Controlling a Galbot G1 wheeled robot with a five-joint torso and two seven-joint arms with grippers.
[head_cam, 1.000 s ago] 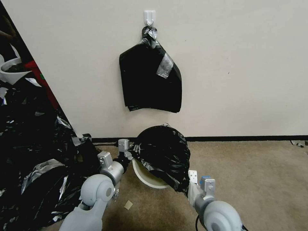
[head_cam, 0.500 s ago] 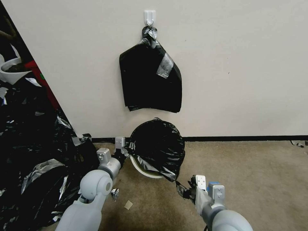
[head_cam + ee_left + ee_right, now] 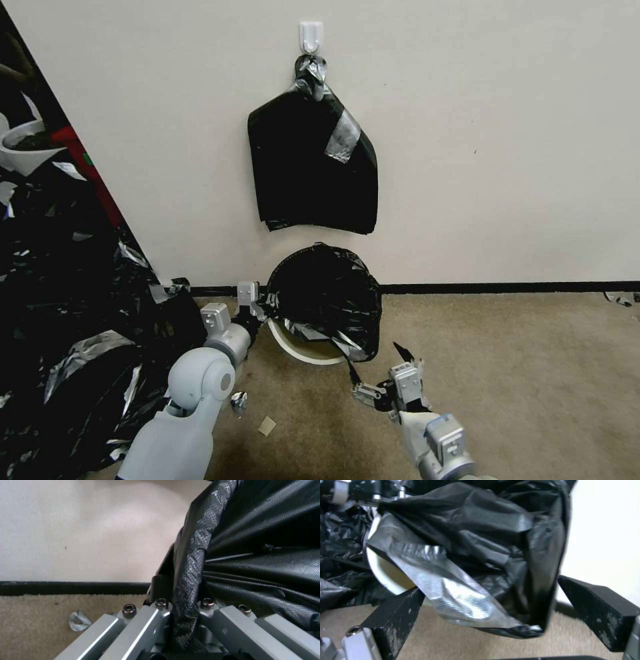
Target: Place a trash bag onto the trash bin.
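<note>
The cream-white trash bin (image 3: 303,350) lies tipped on the carpet by the wall, its rim (image 3: 383,572) showing under the bag. The glossy black trash bag (image 3: 327,293) is draped over the bin's mouth, with a silvery fold (image 3: 453,590) hanging at the lower edge. My left gripper (image 3: 261,308) is at the bag's left edge, shut on a pinched strip of the bag (image 3: 186,580). My right gripper (image 3: 381,373) hovers just in front of the bag's lower right corner, open. Its black fingers (image 3: 393,620) are spread, and the bag's corner (image 3: 523,627) hangs loose between them.
A stack of black bags (image 3: 313,167) with grey tape hangs from a white wall hook (image 3: 311,35) above the bin. Sprawling black plastic sheeting (image 3: 67,320) covers the floor to the left, with a white bowl (image 3: 23,150) behind it. Small scraps (image 3: 267,425) lie near my left arm. Open carpet (image 3: 520,373) lies to the right.
My right gripper has let go of the bag's lower right corner, opened and risen. The bag has settled closer over the bin and nearer the wall. The left gripper keeps its hold.
</note>
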